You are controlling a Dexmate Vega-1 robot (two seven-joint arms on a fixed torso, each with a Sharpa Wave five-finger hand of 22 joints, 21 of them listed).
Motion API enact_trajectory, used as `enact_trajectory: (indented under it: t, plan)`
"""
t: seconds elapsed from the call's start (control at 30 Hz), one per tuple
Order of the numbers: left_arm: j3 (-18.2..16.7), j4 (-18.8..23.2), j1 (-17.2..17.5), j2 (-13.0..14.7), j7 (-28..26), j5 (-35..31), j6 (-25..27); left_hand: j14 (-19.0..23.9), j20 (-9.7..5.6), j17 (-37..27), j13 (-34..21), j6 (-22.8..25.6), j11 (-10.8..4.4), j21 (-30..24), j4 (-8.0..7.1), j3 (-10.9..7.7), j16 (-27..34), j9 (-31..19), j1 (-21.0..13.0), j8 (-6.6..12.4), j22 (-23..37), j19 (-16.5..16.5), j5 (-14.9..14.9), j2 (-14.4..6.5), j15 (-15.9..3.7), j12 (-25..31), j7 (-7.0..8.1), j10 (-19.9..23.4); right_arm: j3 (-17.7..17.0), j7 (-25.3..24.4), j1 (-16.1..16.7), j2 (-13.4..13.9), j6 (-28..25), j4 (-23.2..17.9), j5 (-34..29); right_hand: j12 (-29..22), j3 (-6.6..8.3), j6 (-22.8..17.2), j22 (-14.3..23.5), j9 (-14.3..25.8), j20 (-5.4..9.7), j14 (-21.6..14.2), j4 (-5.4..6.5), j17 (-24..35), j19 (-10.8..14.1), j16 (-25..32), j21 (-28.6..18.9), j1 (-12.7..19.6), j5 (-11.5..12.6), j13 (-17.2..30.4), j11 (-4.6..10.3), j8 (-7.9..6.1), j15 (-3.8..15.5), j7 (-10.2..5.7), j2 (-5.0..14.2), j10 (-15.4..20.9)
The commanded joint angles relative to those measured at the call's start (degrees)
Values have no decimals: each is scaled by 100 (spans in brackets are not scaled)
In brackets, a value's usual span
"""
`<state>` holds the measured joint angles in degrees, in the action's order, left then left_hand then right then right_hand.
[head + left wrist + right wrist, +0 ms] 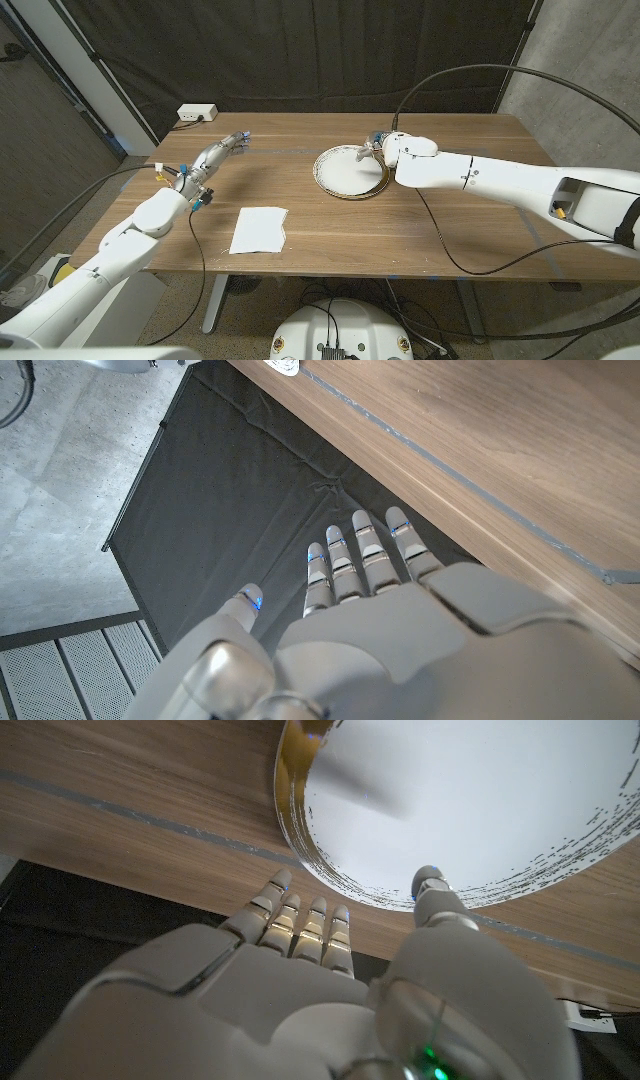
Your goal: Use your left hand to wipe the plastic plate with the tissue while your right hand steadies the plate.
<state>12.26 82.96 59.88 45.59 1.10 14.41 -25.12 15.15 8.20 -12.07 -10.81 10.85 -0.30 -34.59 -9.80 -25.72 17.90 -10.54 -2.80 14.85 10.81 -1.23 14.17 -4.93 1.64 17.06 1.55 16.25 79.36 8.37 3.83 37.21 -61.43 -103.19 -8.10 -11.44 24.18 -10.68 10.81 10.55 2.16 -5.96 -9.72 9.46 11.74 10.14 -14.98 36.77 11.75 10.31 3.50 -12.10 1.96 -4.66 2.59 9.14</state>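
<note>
White plastic with a dark speckled rim, the plate (351, 172) is sitting on the wooden table (480, 230) toward the far side, and it is looking light and stiff, the kind of thing that is likely to skate across the smooth wood or tip if pressed at one edge. The right hand (385, 148) is hovering at the far-right rim of the plate, fingers apart and holding nothing; in the right wrist view its thumb tip (430, 880) is reaching over the plate's rim (300, 850), though I cannot tell whether it is actually touching. To steady the plate, I judge pressing down on the rim, or pinching it between thumb and fingers, to be the better hold, leaving the middle free for wiping. The white tissue (259, 229) is lying flat and unfolded on the table, nearer than the plate and to its left, apart from it. It is looking thin, soft and easily torn or crumpled, so I would gather it from an edge or bunch it from above. The left hand (222, 148) is stretching out well to the left of the plate, beyond the tissue, fingers straight and spread (365, 555) and carrying nothing.
</note>
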Motion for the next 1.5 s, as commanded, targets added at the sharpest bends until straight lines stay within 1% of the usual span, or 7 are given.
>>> enact_trajectory:
  t: [0.03, 0.13, 0.3, 0.5, 0.83, 1.1, 1.5]
  plan:
    - [-121, 155, 169, 59, 45, 84, 110, 37, 20, -15, -14, -30, 10, -25, -27, -38, 7, -25, 23, -13, 19, -28, -5, -361, -21, -14, 5, 21, 692, 713, -522, -246, -129, 361, -376, 50, -53, -23, 21, 10, 465, 135, 18, 18, -19, -47, 31, 160, 79, 3, 178, -18, 378, -153, 1, -79]
    - [-133, 185, 190, 57, 27, 70, 122, 35, 25, -17, -15, -33, 3, -24, -29, -37, 3, -25, 28, -22, 20, -29, -5, -361, -25, -24, 14, 16, 776, 860, -603, -296, -119, 460, -353, 79, -80, 18, 28, 12, 477, 232, 66, 24, -73, -52, 56, 178, 97, 2, 187, 9, 380, -212, 55, -186]
    - [-142, 233, 206, 43, 15, 69, 164, 35, 28, -21, -16, -41, -1, -19, -34, -33, -3, -26, 39, -40, 21, -22, -5, -360, -24, -41, 19, 7, 899, 1105, -725, -406, -111, 648, -284, 127, -100, 292, 48, 17, 488, 493, 171, 33, -214, -48, 114, 276, 135, -2, 197, 117, 372, -255, 392, -541]
    - [-131, 280, 208, 37, 4, 36, 233, 30, 33, -25, -17, -47, 13, -14, -38, -29, -12, -27, 49, -58, 22, -16, -5, -358, -23, -62, 29, -5, 933, 1401, -817, -514, 14, 933, -105, 126, -77, 970, 67, 19, 494, 813, 249, 35, -461, -26, 192, 459, 126, -8, 245, 227, 355, -282, 799, -970]
    - [-131, 286, 201, 31, 9, 12, 257, 20, 44, -32, -19, -65, 14, -5, -43, -22, -29, -30, 67, -94, 25, -8, -5, -358, -35, -108, 41, -52, 1246, 1904, -1094, -748, 124, 1316, -63, 103, -87, 1677, 72, 28, 372, 929, 240, 23, -525, -15, 192, 606, 88, -7, 144, 226, 292, -192, 752, -1201]
    - [-155, 283, 207, 25, 23, 44, 238, 18, 53, -36, -20, -79, 8, 0, -45, -19, -40, -31, 78, -120, 26, -6, -4, -359, -33, -138, 49, -79, 1455, 2284, -1294, -988, 179, 1655, -49, 74, -184, 1456, 65, 27, 378, 1013, 215, 24, -551, -24, 198, 617, 80, -6, 142, 64, 249, -217, 649, -1213]
    - [-187, 310, 258, 155, 114, -110, 42, 49, 19, -40, -22, -61, -28, 6, -31, -23, -49, -32, 76, -146, 24, -18, -5, -352, -77, -148, 95, -19, 1578, 2704, -1410, -1269, 392, 2120, 14, 119, -327, 1568, 67, 26, 356, 1282, 341, 40, -733, -46, 252, 481, 68, -3, 59, 96, 106, -144, 672, -1486]
